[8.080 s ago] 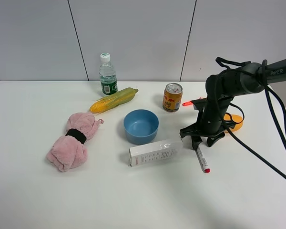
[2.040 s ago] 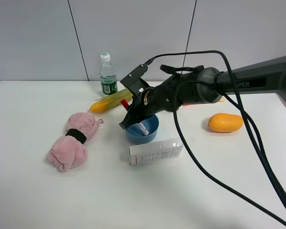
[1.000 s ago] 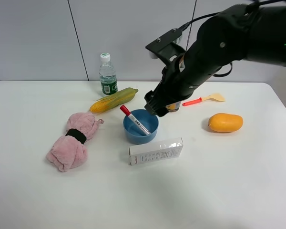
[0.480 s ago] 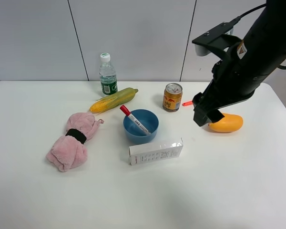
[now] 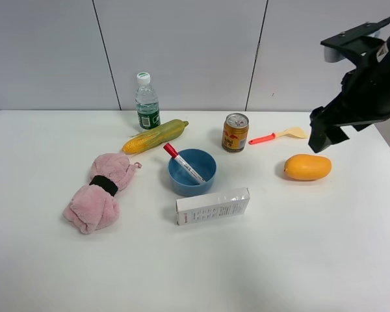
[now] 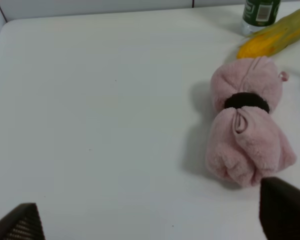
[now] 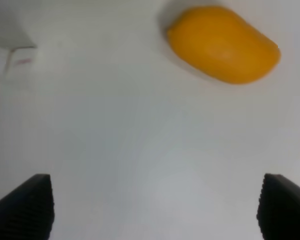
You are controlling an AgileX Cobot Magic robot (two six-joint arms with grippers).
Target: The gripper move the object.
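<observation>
Exterior high view: marker pen (image 5: 184,163) lies in the blue bowl (image 5: 190,188); right gripper (image 5: 326,133) is up in the air, empty.
Pen rests slanted inside the bowl, red cap poking over the rim on the side toward the corn (image 5: 155,136); white box (image 5: 212,207) sits just beside the bowl. The right gripper hangs near the mango (image 5: 307,167), well apart from the pen. Right wrist view shows its jaws spread wide with nothing between them, mango ahead. Left wrist view: left gripper (image 6: 154,216) jaws also spread, nothing held, over the white table (image 6: 90,100) near the pink towel (image 6: 247,130).
</observation>
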